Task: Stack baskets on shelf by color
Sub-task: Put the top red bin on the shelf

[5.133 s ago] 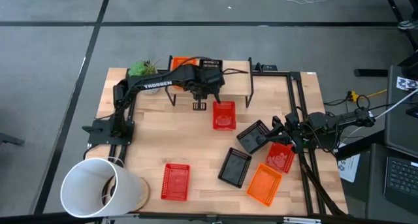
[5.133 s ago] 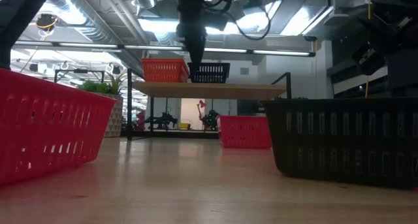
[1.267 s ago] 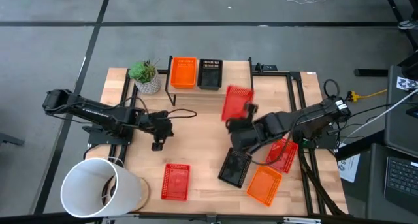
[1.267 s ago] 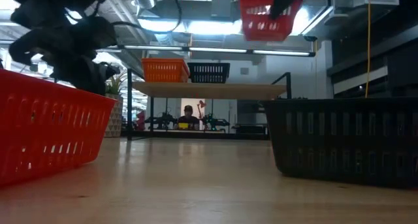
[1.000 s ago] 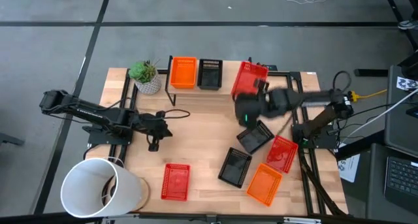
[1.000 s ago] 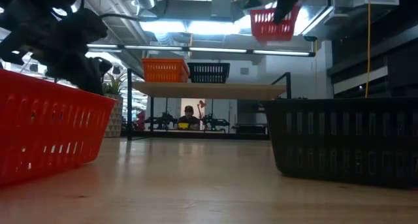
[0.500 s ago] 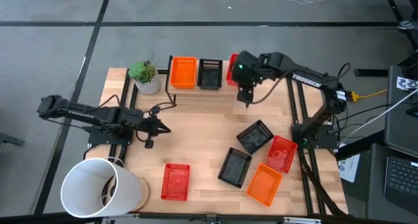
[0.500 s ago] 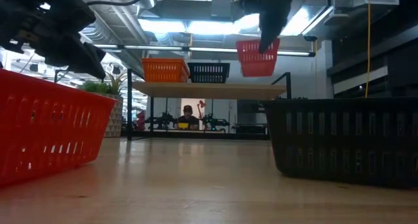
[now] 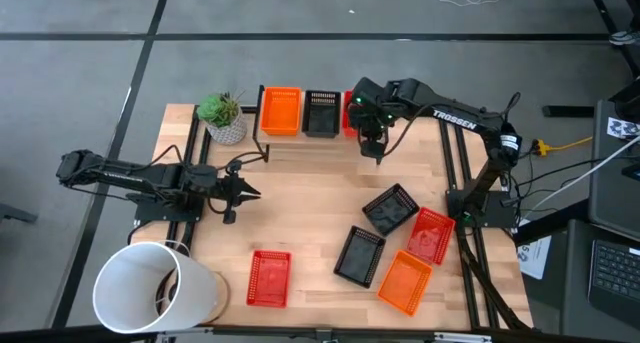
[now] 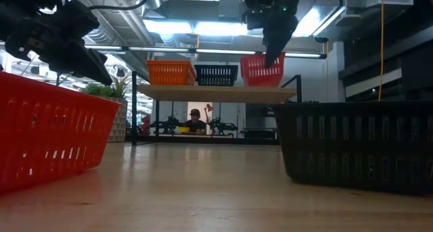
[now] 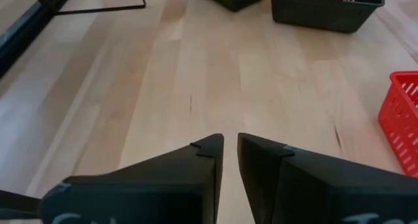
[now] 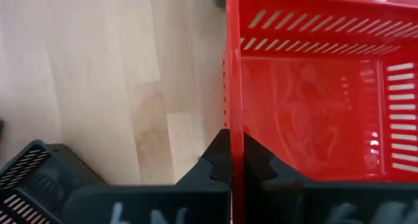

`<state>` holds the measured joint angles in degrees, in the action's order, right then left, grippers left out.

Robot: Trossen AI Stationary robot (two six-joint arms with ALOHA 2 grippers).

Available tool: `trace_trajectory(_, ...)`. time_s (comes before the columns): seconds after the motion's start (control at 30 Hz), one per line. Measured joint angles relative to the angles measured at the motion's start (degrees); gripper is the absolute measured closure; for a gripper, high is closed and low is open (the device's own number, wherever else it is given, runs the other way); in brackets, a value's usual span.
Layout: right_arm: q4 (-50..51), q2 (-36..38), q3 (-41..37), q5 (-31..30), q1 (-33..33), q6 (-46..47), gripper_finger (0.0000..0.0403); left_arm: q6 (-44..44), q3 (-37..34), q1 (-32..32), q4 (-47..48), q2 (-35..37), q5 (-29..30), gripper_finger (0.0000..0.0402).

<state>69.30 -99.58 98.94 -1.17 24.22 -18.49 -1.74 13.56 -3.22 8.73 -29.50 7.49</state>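
From above, my right claw is out over the far right part of the low light-wood shelf on black metal legs, clamped on the rim of a red plastic mesh basket that sits just beside the black mesh basket, with the orange mesh basket beyond that; my arm hides most of the red one, so I cannot judge how squarely it lies, and if it overhangs the shelf's edge it could tip off when I let go. My left claw waits low over the wooden bench, near its left side. From bench height, the red basket looks to rest on or just above the shelf board, level with its neighbours; if a gap remains, releasing now would drop it and it could bounce or skew. Through my left wrist camera, the fingers stand almost together on nothing, well clear of trouble. Through my right wrist camera, the basket wall runs thin between my closed fingers; lifting away before opening fully could drag the light basket back with me or nudge the black one.
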Motion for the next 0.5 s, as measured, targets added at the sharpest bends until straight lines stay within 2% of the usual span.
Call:
trace_trajectory(0.37, 0.04, -0.45, -0.01, 2.77, 2.18, -1.23, 0.0403, 0.07, 0.0, 0.0, 0.18, 0.0, -0.02, 0.0364)
trace_trajectory(0.5, -0.63, -0.43, -2.71, 2.78, 2.26, -1.46, 0.0403, 0.07, 0.0, 0.0, 0.77, 0.0, -0.04, 0.0364)
